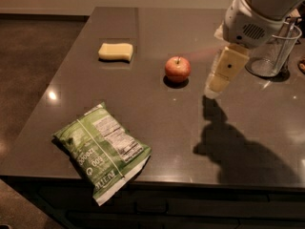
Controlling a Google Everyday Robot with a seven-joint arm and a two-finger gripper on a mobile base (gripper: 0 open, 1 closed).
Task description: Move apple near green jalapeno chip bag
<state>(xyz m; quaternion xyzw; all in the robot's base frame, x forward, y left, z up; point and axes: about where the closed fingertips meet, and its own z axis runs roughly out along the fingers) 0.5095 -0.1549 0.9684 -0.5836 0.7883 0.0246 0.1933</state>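
The apple [177, 69] sat on the surface [167, 128] about midway between the left and right edges, in the far half. The sponge [116, 51] lay to its left and slightly farther back, close to the left edge. The chip bag [102, 147] lay at the near left corner, well apart from both, with one end overhanging the near edge. The gripper [212, 89] hung above the surface just to the right of the apple, a little nearer the near edge, not touching it. A glass container [274, 51] stood by the right edge, behind and to the right of the gripper, partly hidden by the arm.
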